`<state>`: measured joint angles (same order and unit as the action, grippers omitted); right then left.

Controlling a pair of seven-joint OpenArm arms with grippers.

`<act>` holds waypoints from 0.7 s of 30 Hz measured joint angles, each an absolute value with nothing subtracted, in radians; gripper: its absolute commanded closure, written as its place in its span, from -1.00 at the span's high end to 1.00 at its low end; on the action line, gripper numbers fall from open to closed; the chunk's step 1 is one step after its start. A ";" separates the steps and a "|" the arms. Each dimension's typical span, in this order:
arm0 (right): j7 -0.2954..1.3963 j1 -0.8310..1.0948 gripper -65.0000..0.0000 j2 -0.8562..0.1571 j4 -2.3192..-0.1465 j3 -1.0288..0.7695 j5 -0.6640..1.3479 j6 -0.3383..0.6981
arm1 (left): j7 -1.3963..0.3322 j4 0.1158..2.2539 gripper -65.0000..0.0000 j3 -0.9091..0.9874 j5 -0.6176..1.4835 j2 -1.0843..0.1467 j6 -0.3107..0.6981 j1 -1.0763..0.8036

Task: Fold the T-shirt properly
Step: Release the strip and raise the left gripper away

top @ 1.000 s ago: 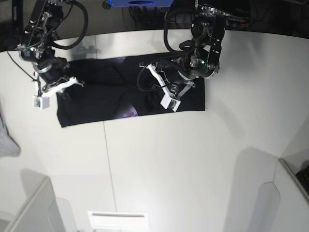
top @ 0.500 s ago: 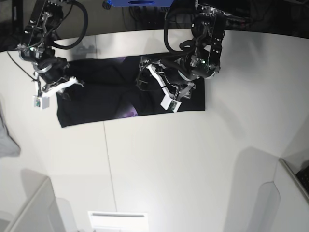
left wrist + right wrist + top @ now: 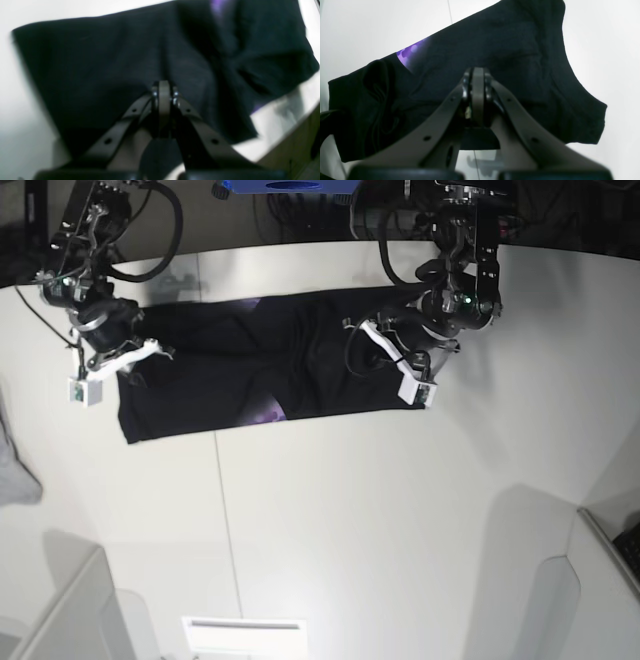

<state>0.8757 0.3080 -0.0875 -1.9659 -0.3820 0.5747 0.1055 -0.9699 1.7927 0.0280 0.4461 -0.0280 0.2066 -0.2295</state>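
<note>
White table [image 3: 350, 510]: T-shirt [image 3: 250, 370] under both closed tools, left [image 3: 163, 86], right [image 3: 477, 72], neither visibly gripping cloth

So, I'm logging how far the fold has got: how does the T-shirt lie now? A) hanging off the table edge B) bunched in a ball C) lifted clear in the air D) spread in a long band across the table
D: in the base view the T-shirt lies as a long flat band on the table.

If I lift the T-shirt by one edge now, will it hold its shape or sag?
Likely sag: the T-shirt already lies in soft wrinkles and bunched folds, so it looks floppy. It seems thin and light, so a pinch should lift it. The folded layers may slide apart on the smooth table.
</note>
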 measured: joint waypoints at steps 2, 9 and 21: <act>0.875 0.293 -1.00 -0.088 -1.964 -0.382 0.575 0.105 | -0.967 1.745 -1.00 0.052 0.445 -0.029 0.206 -0.225; 0.984 0.223 -1.00 -0.087 -1.896 -0.386 0.575 0.105 | -0.945 1.676 -1.00 0.065 0.484 -0.074 0.218 -0.200; 1.055 0.159 0.28 -0.085 -1.810 -0.386 0.634 0.106 | -0.939 1.676 -1.00 0.187 0.490 -0.167 0.224 -0.206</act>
